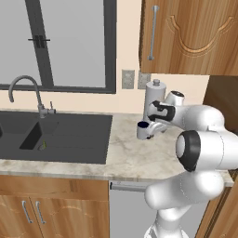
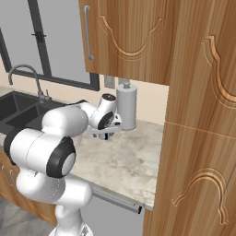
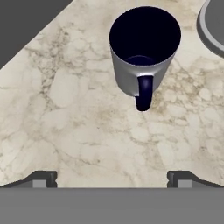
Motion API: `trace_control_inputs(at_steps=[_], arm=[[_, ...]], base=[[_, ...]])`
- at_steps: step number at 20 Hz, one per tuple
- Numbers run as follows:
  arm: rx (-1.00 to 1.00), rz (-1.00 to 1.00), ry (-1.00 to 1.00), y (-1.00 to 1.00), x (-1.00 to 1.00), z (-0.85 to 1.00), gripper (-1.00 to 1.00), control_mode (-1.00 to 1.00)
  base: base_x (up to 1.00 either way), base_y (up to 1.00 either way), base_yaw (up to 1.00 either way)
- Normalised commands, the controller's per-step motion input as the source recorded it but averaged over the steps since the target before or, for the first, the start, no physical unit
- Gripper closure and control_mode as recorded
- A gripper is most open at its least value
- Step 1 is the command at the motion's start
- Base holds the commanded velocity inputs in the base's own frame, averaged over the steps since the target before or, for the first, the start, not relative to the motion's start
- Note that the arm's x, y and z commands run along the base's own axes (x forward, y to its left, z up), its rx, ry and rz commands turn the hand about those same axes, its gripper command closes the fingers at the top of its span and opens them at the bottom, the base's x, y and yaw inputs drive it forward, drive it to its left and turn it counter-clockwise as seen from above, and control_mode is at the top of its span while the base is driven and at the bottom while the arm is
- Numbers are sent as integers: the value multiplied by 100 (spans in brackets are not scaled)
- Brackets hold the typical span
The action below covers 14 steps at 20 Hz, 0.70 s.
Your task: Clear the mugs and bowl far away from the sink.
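Note:
A grey mug (image 3: 144, 57) with a dark blue inside stands upright on the marble counter (image 1: 125, 153), its handle turned toward my hand. In the left base view the same mug (image 1: 142, 130) sits just right of the black sink (image 1: 60, 135). My gripper (image 3: 112, 180) hovers over the counter a little short of the mug, open, with nothing between its fingertips (image 3: 43, 179). The bowl is out of view.
A tall grey cylinder on a round base (image 1: 155, 97) stands against the wall right behind the mug. The curved tap (image 1: 23, 88) rises behind the sink. Wooden wall cabinets (image 1: 190, 37) hang above, and a tall cabinet (image 2: 203, 138) closes off the counter's right end.

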Motion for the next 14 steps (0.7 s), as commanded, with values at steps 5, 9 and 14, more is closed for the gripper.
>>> trace_control_inputs(at_steps=[5,9,14], arm=[[-2,0,0,18,12,-17,-100,-100],[0,0,0,20,14,-17,-100,-100],[-1,0,0,9,12,-20,-100,-100]], base=[[0,0,0],[0,0,0],[0,0,0]])
